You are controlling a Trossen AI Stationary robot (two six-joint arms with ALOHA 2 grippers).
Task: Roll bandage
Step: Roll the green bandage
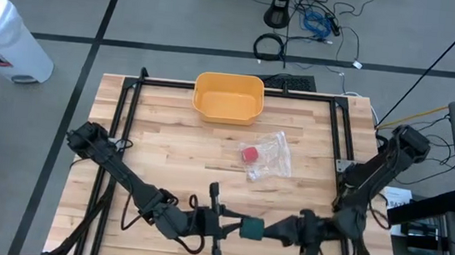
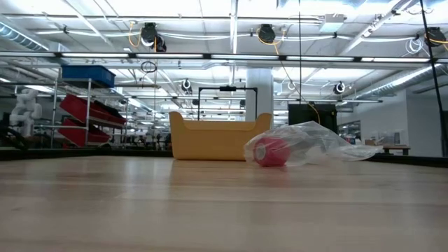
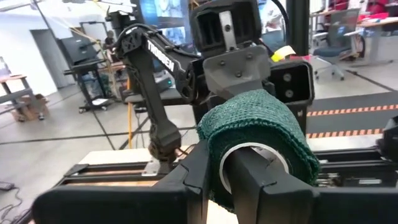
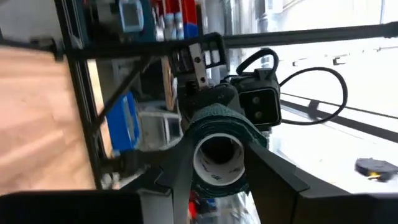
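High view shows both grippers meeting at the table's near edge: the left gripper (image 1: 230, 226) clenches a green bandage roll (image 1: 252, 227), its finger (image 3: 264, 183) through the core. The right gripper (image 1: 272, 230) straddles the roll, fingers (image 4: 273, 177) parted. Beyond lie a plastic bag (image 1: 268, 156) and yellow bin (image 1: 228, 97).

A light wooden plank table (image 1: 166, 155) with a black metal frame carries a yellow plastic bin (image 1: 228, 97) at its far edge and a clear plastic bag (image 1: 269, 157) holding a red roll nearer the middle.
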